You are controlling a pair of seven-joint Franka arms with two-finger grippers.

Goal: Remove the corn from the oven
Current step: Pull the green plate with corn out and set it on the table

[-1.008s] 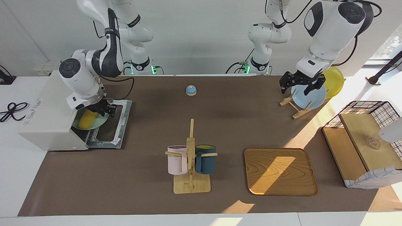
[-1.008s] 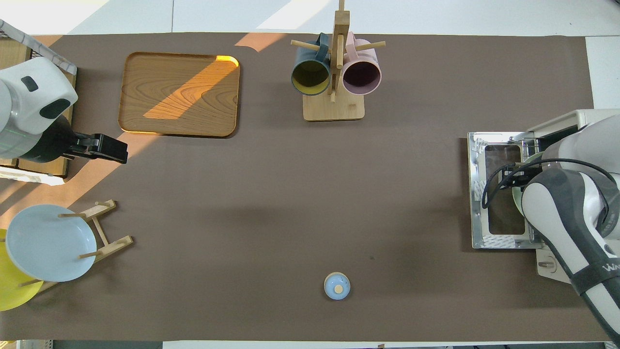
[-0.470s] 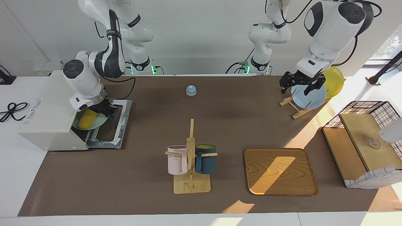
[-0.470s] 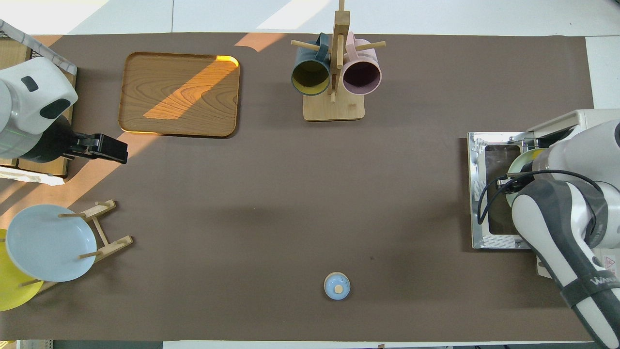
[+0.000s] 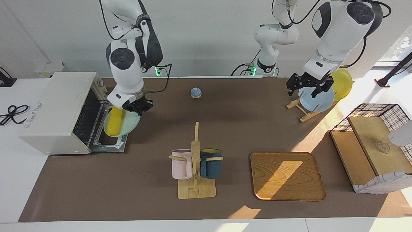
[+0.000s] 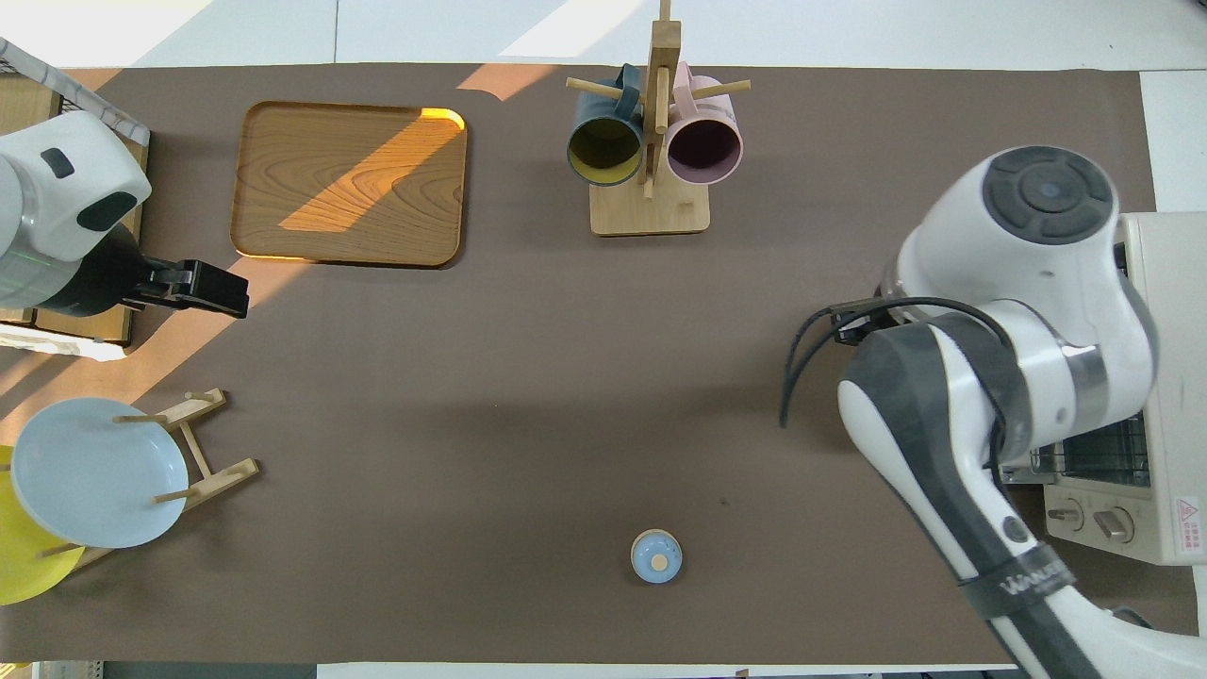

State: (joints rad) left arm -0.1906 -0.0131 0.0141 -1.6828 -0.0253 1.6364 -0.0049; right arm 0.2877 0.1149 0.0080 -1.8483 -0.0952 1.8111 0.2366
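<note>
The yellow corn (image 5: 115, 121) lies on a pale green plate (image 5: 128, 124). My right gripper (image 5: 139, 108) is shut on the plate's rim and holds it in the air over the oven's open door (image 5: 111, 145), outside the cavity. The white oven (image 5: 54, 109) stands at the right arm's end of the table with its wire rack showing. In the overhead view the right arm hides the plate and the corn, and only part of the oven (image 6: 1165, 377) shows. My left gripper (image 5: 309, 85) hangs open between the blue plate's rack and the wooden tray and waits.
A mug rack (image 5: 195, 161) with a pink and a dark blue mug stands mid-table. A wooden tray (image 5: 287, 175) lies beside it. A small blue bell (image 5: 195, 92) sits near the robots. A yellow plate (image 5: 342, 82) and a wire basket (image 5: 373, 145) are at the left arm's end.
My right gripper has drawn the green plate with the corn out of the oven and lifted it over the open door, toward the table's middle. The left arm has not moved.
</note>
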